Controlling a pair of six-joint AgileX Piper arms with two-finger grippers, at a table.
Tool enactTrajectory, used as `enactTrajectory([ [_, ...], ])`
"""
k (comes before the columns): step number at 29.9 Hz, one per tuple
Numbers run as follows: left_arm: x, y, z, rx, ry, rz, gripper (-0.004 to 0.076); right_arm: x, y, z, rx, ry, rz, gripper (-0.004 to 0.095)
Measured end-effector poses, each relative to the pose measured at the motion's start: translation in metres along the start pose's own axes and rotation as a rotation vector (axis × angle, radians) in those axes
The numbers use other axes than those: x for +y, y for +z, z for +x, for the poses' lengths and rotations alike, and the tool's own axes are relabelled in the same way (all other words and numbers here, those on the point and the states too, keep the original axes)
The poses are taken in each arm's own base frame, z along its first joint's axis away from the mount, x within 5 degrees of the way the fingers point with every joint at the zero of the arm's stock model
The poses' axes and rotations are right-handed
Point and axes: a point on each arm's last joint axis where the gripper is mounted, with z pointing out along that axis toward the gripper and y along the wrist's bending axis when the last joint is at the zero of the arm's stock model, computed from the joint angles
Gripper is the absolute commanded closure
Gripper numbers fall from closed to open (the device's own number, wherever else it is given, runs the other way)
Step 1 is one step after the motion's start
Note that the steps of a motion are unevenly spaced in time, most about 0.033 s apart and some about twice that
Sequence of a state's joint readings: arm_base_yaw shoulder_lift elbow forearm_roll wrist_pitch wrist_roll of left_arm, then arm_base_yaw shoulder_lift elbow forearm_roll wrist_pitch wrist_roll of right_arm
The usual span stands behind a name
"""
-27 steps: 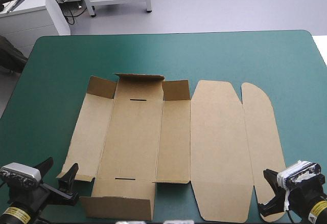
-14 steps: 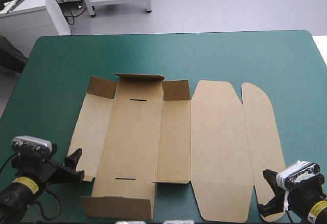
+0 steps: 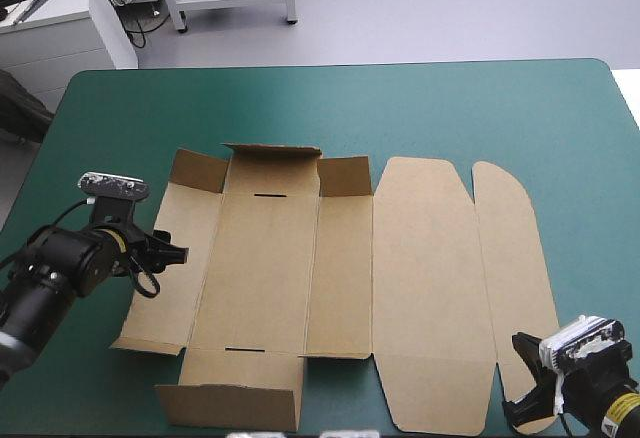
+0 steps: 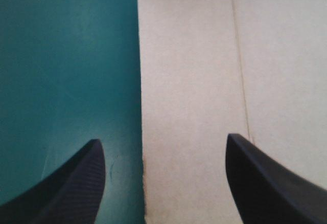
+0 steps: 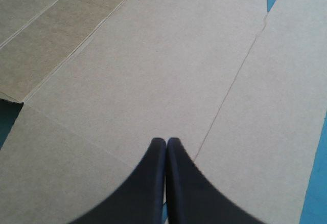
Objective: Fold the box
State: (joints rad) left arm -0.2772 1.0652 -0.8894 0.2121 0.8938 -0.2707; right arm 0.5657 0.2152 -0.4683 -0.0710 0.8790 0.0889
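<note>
We saw the brown box (image 3: 340,258) lying open and mostly flat in the middle of the teal-green table (image 3: 500,108).
The left gripper (image 4: 163,147) pointed in from the left side, its black fingers wide apart, with the box's left edge between them. The right gripper (image 5: 166,142) sat low at the near right corner, fingers pressed together, pointing across the box's rounded flap.

Plain brown box (image 3: 430,288) on a teal-green cover (image 3: 400,108), with black fingers (image 4: 76,188).
</note>
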Motion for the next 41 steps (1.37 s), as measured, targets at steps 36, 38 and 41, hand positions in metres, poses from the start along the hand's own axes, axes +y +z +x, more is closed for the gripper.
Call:
enactTrajectory([
  [36,0.08,0.124,0.032,0.333,-0.222,0.707,0.0251,0.002,0.0,0.0,0.002,-0.007,-0.023,0.0927],
  [38,0.076,0.126,0.035,0.31,-0.229,0.756,0.0252,0.002,0.0,0.0,0.001,-0.007,-0.023,0.0927],
  [41,0.072,0.128,0.035,0.276,-0.246,0.793,0.0252,0.002,0.0,0.0,0.0,-0.009,-0.022,0.0927],
])
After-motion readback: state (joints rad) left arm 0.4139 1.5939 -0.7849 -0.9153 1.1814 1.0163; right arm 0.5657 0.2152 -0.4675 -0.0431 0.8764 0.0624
